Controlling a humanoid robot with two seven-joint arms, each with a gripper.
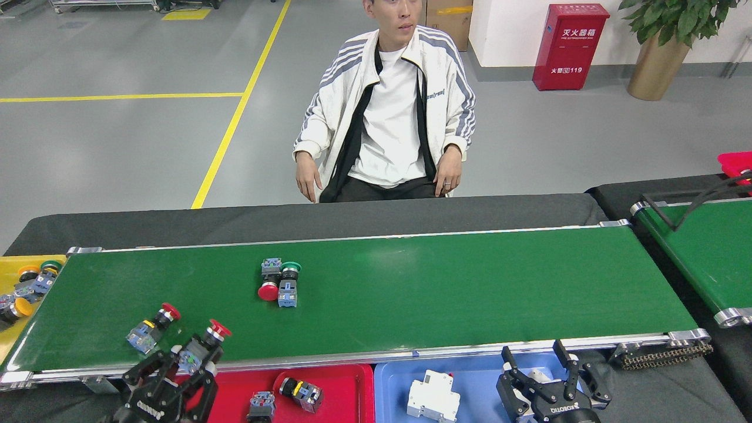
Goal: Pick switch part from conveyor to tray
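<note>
The conveyor (446,282) is a long dark-green belt with silver rails. My left gripper (191,359) hangs at the belt's front-left edge, just above the corner of the red tray (346,390). It is shut on a red-capped switch part (202,348). A second red-capped switch part (151,329) lies on the belt just to its left. Mid-belt, a red-capped and a green-capped switch part (279,283) lie side by side. Two switch parts (299,392) rest in the red tray. My right gripper (536,363) is open over the blue tray (476,382).
A white breaker (433,397) sits in the blue tray. A yellow tray (12,335) at the belt's left end holds several switch parts. A person (390,117) sits behind the conveyor. A second green belt (699,252) stands at the right.
</note>
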